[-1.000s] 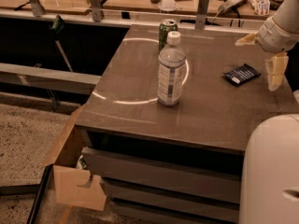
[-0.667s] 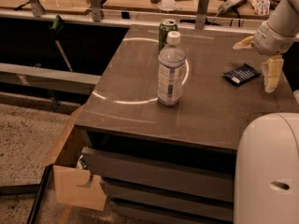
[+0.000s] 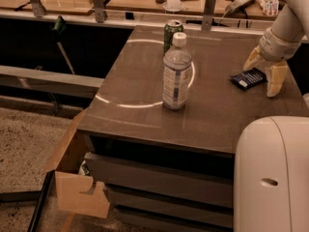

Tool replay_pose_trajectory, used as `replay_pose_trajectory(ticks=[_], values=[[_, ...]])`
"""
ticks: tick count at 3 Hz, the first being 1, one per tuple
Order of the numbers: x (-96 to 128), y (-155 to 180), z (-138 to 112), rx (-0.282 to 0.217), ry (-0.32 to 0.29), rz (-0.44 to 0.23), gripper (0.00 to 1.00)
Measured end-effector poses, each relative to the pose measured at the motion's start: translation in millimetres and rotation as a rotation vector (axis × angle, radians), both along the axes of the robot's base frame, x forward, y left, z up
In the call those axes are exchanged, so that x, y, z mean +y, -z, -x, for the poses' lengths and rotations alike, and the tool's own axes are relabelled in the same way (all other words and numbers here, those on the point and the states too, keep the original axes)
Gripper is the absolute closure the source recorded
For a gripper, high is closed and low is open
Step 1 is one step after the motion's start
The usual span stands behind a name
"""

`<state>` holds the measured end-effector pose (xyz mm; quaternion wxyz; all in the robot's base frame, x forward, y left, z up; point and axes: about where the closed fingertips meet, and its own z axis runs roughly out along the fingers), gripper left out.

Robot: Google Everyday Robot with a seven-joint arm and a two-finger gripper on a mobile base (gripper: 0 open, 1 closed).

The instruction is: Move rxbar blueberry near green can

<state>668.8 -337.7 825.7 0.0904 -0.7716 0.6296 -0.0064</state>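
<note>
— Two things first: where's the rxbar blueberry (image 3: 247,79), and what's the tool (image 3: 264,70) doing?

— The bar lies flat on the bench (image 3: 135,86), well to the right of the water bottle (image 3: 176,74). The tool hangs low over it there, fingers (image 3: 275,79) spread apart with the wrapper between them, clamped on nothing.

— So this is the grasp step, not the carry?

— That's my reading. The bar looks unlifted, and the green can (image 3: 172,32) stands just behind the bottle, well apart from the bar.

— What does the next move call for?

— Probably closing the fingers further at this height, pinching the thin wrapper squarely. After that comes a lift and a leftward carry passing behind the bottle, then a set-down beside the can without knocking either one.
</note>
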Motion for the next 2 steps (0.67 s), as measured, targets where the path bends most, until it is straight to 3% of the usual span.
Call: replay_pose_trajectory(ticks=[2], values=[[-0.8, -2.2, 1.2, 0.0, 0.003, 0.001, 0.5]])
